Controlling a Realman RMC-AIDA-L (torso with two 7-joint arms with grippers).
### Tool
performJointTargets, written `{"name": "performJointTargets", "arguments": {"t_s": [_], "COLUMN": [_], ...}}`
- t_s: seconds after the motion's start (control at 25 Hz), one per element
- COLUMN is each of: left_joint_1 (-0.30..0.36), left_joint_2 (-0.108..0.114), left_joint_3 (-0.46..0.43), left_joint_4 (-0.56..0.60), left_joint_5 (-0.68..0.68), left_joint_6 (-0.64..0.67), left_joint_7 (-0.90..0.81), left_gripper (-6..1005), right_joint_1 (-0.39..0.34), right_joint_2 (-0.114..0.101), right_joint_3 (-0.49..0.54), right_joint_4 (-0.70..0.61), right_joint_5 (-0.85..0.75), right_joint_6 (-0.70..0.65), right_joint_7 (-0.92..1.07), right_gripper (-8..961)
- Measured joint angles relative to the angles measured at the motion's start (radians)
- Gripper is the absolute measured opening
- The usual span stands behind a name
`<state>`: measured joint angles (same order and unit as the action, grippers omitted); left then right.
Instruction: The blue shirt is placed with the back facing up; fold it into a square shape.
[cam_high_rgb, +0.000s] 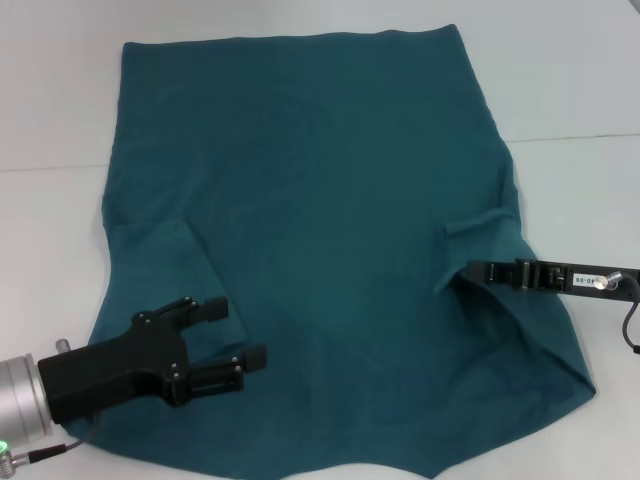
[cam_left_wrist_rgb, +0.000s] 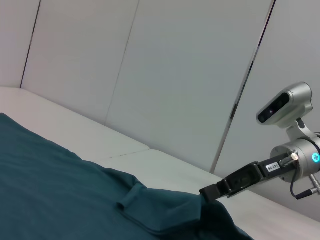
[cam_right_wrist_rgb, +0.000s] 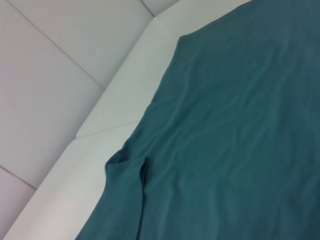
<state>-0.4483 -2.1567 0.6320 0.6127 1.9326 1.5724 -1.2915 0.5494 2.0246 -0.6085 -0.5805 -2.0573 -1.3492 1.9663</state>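
Note:
The blue shirt (cam_high_rgb: 320, 200) lies spread on the white table, plain side up, with its hem at the far end. Its left sleeve (cam_high_rgb: 160, 262) is folded inward onto the body. My left gripper (cam_high_rgb: 237, 333) hovers open over the shirt's near left part, beside that folded sleeve, holding nothing. My right gripper (cam_high_rgb: 470, 271) reaches in from the right and is shut on a raised fold of the shirt by the right sleeve (cam_high_rgb: 482, 222). The left wrist view shows the shirt (cam_left_wrist_rgb: 50, 185) and the right gripper (cam_left_wrist_rgb: 206, 192) at its lifted edge. The right wrist view shows the shirt (cam_right_wrist_rgb: 240, 125), the table and the wall panels.
The white table (cam_high_rgb: 570, 90) extends around the shirt on the far side and on both sides. The right arm's cable (cam_high_rgb: 630, 325) hangs near the right edge. Pale wall panels (cam_left_wrist_rgb: 175, 75) stand behind the table.

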Motion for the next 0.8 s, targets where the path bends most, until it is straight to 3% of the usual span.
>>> {"name": "performJointTargets", "arguments": {"t_s": [0.56,0.8], "left_joint_1": [0.0,0.0], "left_joint_2": [-0.002,-0.002], "left_joint_3": [0.0,0.0], "left_joint_4": [0.001,0.001], "left_joint_5": [0.0,0.0], "left_joint_6": [0.0,-0.005], "left_joint_7": [0.0,0.004], "left_gripper": [911,910], "right_joint_1": [-0.008,-0.012], "right_joint_2": [0.007,0.007], "right_joint_3": [0.006,0.029], "right_joint_4": [0.01,0.01], "right_joint_5": [-0.048,-0.014], "right_joint_6": [-0.02,-0.043], "right_joint_7": [-0.098,-0.142], "right_gripper": [7,182]}}
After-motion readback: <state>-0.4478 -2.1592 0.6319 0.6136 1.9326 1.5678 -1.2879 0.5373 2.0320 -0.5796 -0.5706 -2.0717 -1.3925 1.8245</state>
